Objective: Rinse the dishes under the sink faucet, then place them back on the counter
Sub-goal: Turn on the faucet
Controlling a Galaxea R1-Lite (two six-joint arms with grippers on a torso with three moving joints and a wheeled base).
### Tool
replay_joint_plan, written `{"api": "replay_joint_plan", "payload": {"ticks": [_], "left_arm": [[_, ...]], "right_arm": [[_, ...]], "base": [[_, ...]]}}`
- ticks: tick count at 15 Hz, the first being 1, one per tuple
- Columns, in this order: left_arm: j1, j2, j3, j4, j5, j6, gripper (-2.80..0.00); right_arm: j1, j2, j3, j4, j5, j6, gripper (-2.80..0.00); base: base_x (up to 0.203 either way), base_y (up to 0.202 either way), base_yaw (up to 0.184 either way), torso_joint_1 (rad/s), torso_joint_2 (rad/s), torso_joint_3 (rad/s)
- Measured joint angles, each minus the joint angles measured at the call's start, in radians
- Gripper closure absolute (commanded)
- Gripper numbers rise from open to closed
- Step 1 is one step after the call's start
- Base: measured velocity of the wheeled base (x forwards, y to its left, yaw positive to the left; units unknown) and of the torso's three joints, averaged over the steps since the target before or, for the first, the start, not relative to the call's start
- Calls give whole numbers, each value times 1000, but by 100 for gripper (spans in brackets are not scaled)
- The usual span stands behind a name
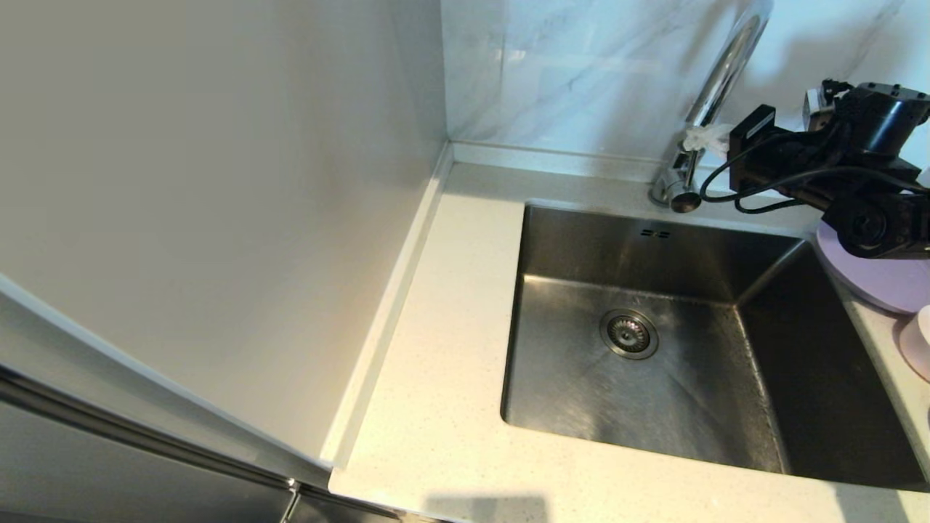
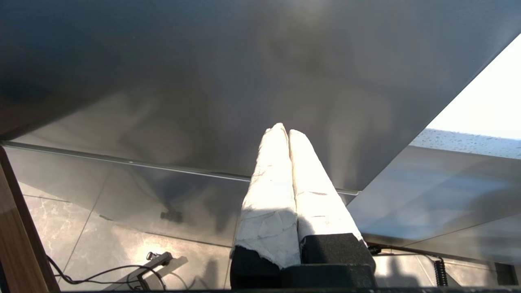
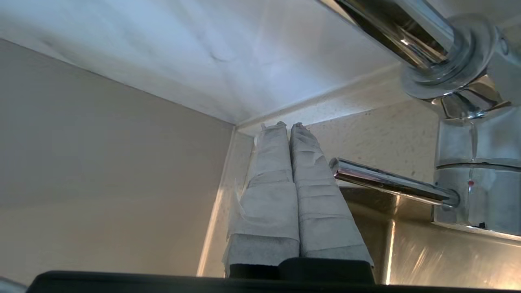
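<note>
I see the faucet (image 3: 460, 53) lever (image 3: 390, 183) just beside my right gripper (image 3: 290, 127) — fingers pressed together, nothing between them, tips at the faucet base over the counter (image 1: 436, 378) behind the sink (image 1: 654, 341). The lavender plate (image 1: 879, 280) sits on the counter under that arm's wrist, overhanging the sink's right rim; the pink cup (image 1: 919, 341) is just past it at the frame edge. Sink basin holds no dishes. Left gripper (image 2: 287, 131) — also clenched on nothing, low beside a steel panel, well apart from the sink.
</note>
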Motion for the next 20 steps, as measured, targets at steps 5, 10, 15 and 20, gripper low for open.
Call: {"api": "replay_joint_plan", "payload": {"ticks": [5,10,15,20], "left_arm": [[0,0,0,0,0,0,0],[0,0,0,0,0,0,0],[0,0,0,0,0,0,0],[0,0,0,0,0,0,0]], "right_arm": [[1,5,3,7,14,-28,0],[0,11,-30,11,4,-44,0],[0,20,-67,12,-20,-33,0],[-2,72,-77,9,-20,-41,0]], "base": [[0,0,0,0,0,0],[0,0,0,0,0,0],[0,0,0,0,0,0],[0,0,0,0,0,0]]}}
